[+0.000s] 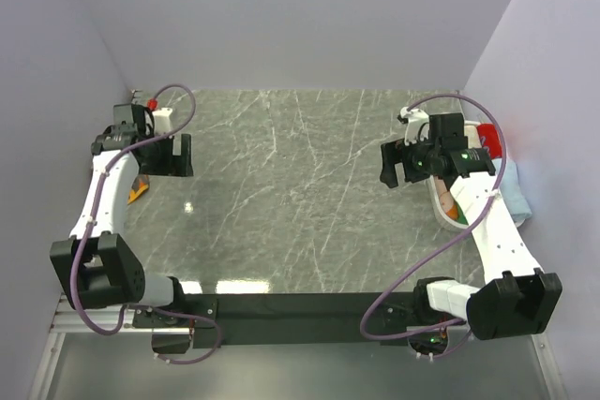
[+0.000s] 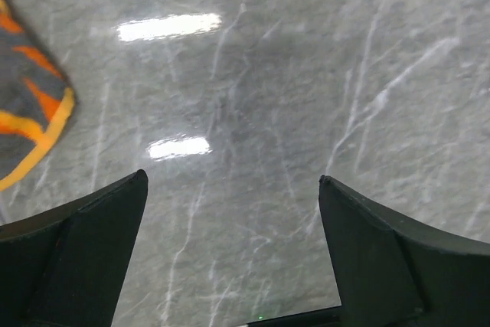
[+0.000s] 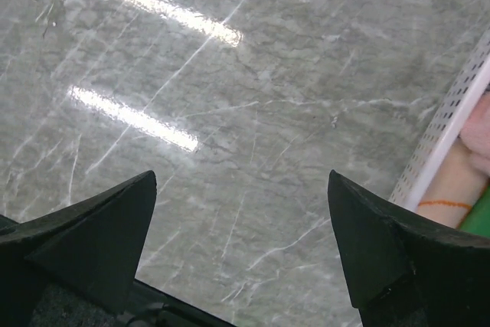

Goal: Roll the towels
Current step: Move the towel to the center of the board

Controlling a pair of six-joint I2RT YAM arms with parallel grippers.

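Marble tabletop (image 1: pixel 300 194) spans the space between the two arms. At its right edge a white perforated basket (image 3: pixel 440 143) holds a pink towel (image 3: pixel 476 124), a green towel (image 3: pixel 479 220) and a red towel (image 1: pixel 487 131), with a pale blue towel (image 1: pixel 517 200) in it too, lying over the rim by the wall. The grey-and-orange towel (image 2: pixel 31 105) lies flat at the table's left edge, beside the left gripper (image 2: pixel 233 181), whose jaws are spread wide over the marble and hold nothing, while the right gripper (image 3: pixel 241 178) hovers just left of the basket, its jaws equally wide and touching nothing.
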